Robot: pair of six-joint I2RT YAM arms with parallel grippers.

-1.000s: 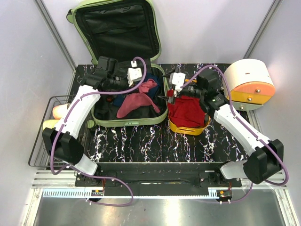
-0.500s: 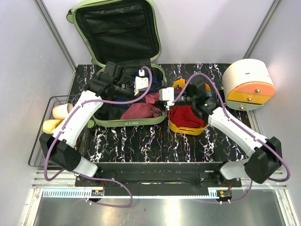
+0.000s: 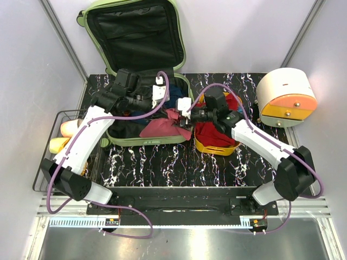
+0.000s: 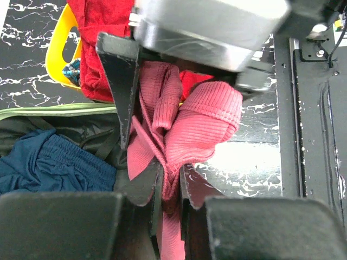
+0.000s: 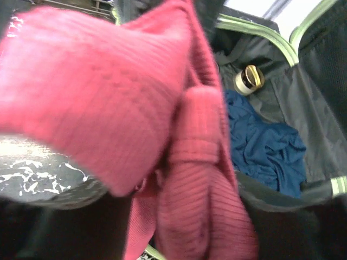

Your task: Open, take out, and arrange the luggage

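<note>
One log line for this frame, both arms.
left gripper: shut on pink ribbed knit garment | right gripper: jaws astride same garment, grip unclear | site: over pale-green hard-shell suitcase rim

No text, brand, number or sign can be read in any view. Two small tags [image 3: 111,221] are seen at the bottom of the top view (too small to be deciphered).

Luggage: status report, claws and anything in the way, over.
Left claw shut on pink sweater. Right claw around same sweater, grip unclear. Luggage open, blue garment inside. Yellow tray close alongside.
</note>
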